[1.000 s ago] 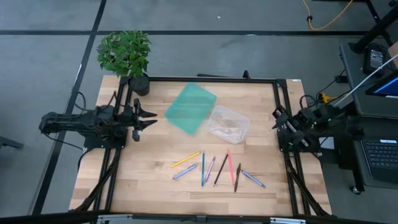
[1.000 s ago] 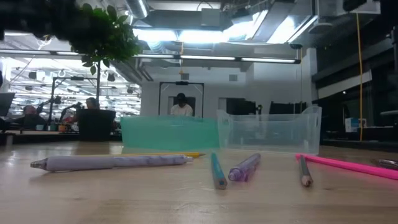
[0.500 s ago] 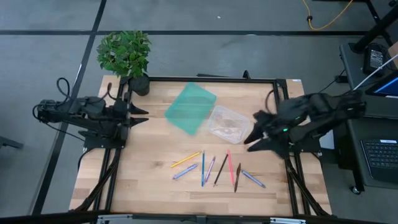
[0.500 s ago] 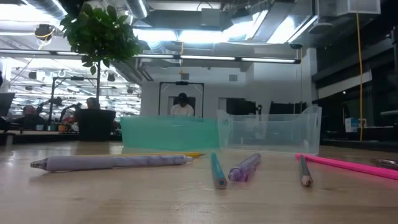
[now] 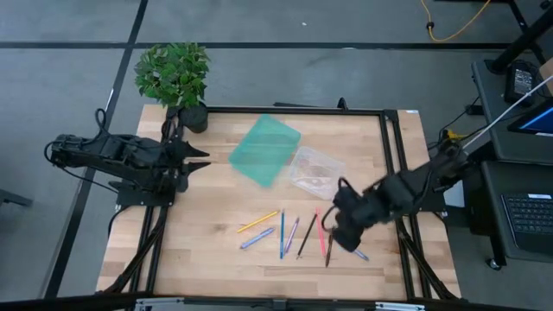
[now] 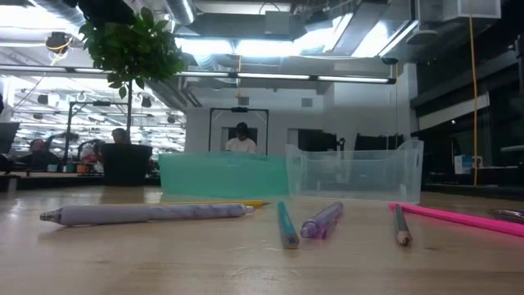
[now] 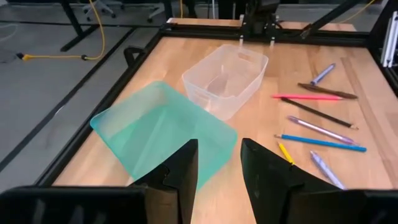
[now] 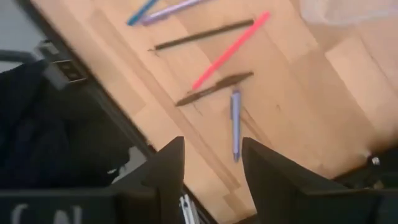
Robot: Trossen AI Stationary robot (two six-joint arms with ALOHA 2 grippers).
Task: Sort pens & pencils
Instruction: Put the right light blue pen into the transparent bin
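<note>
The pens & pencils lie loose on the wooden table, fanned out in a row near its front edge, in front of my two bins. From the left of the row I see a yellow stick with a lavender one just beside it, then a blue one, a purple one, a black one, a pink one, a brown one and a grey-blue one at the right end.

My right gripper hangs over the right end of that row, above the grey-blue stick, fingers apart and holding nothing. Past it, in my right wrist view, the pink and brown sticks lie on the wood.

Behind the row sit the clear bin and, touching its left side, the tilted green bin.

My left gripper waits at the table's left edge, near a potted plant, fingers apart and empty.
</note>
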